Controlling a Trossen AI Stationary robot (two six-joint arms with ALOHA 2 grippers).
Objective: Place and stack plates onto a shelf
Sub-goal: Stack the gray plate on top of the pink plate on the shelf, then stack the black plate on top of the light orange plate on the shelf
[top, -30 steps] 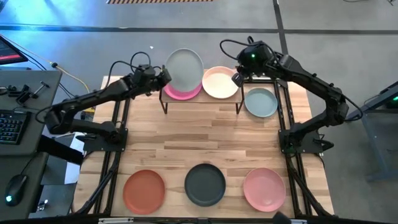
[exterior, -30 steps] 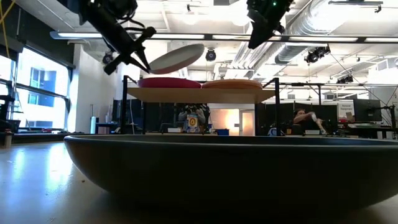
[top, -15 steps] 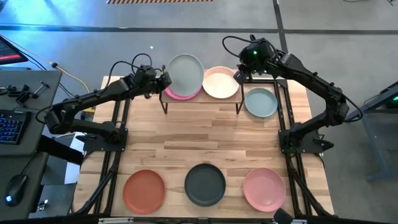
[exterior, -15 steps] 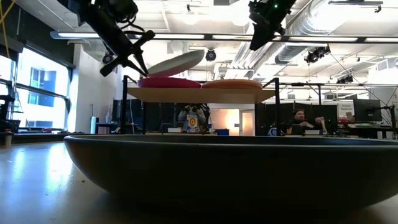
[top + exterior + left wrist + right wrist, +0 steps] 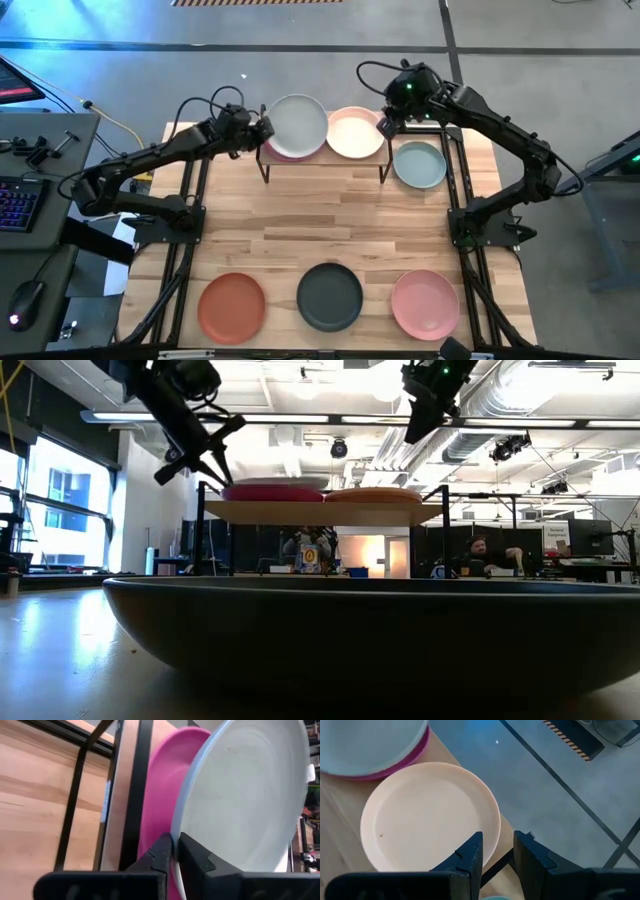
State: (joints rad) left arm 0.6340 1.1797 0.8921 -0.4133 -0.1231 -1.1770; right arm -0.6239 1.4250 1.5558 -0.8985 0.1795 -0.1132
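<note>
Plate (image 5: 250,795) rim in left gripper (image 5: 175,852)

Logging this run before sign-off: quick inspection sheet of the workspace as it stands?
Surface: wooden table, bare in the middle.
Job's things: grey-green plate on the magenta plate on the shelf, beside the peach plate; second grey-green plate on the table right of the shelf; orange plate, charcoal plate and pink plate in a front row.
Clutter: nothing seen.
Grippers: left gripper shut on the grey-green plate's rim; right gripper open, empty, above the peach plate's edge.
Cables: black loops on both arms.
Surroundings: keyboard and mouse on a side desk; seated person behind.
</note>
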